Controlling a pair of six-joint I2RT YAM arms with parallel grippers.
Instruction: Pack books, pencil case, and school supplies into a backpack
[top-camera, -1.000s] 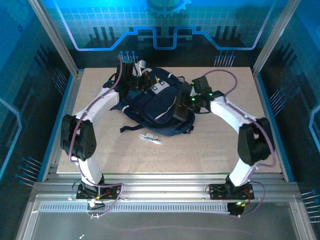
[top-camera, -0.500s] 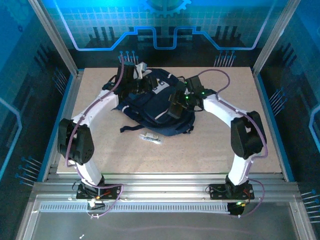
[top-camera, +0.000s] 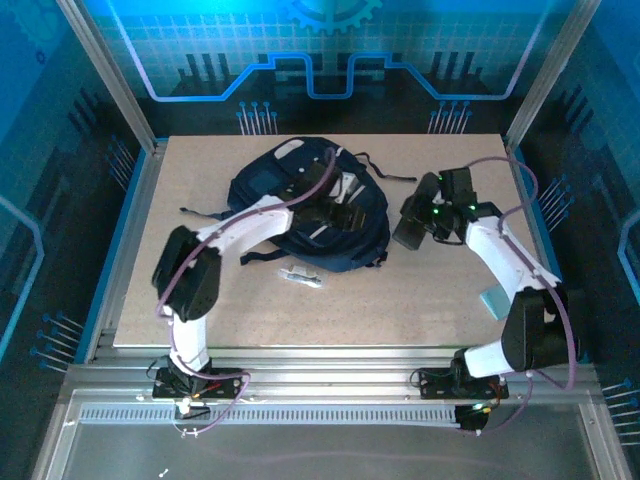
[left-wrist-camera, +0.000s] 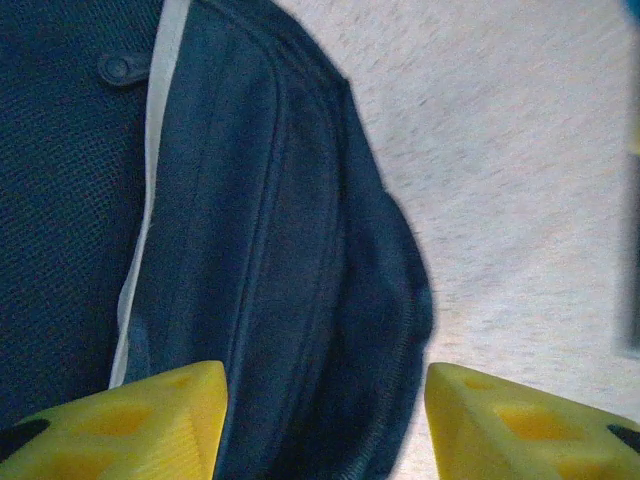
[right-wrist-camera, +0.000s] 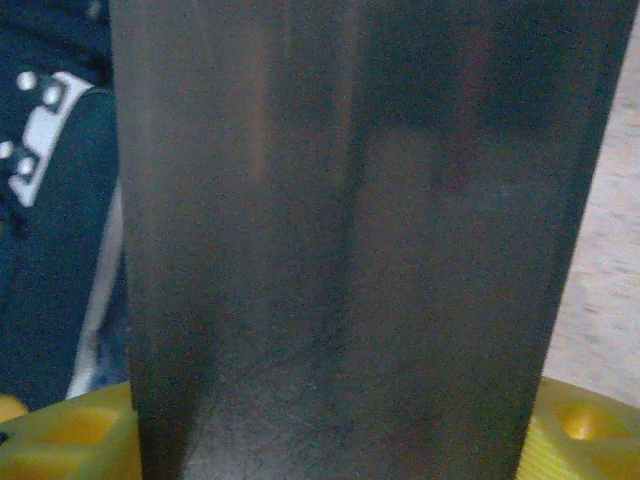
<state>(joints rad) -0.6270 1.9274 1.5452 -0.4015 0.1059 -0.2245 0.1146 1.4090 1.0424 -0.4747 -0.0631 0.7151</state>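
The left gripper (left-wrist-camera: 325, 405) stood spread over the right edge of the navy backpack (left-wrist-camera: 250, 250). The right gripper (right-wrist-camera: 330, 425) pinched a dark flat slab (right-wrist-camera: 340, 200) just right of the backpack. The small pale school supplies (top-camera: 300, 275) lay on the table (top-camera: 420, 310) beside the backpack's near edge

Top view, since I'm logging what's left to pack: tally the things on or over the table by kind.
backpack: 1
small pale oblong: 1
pale teal flat thing at the table's right edge: 1
dark slab held between the right fingers: 1
Total: 4
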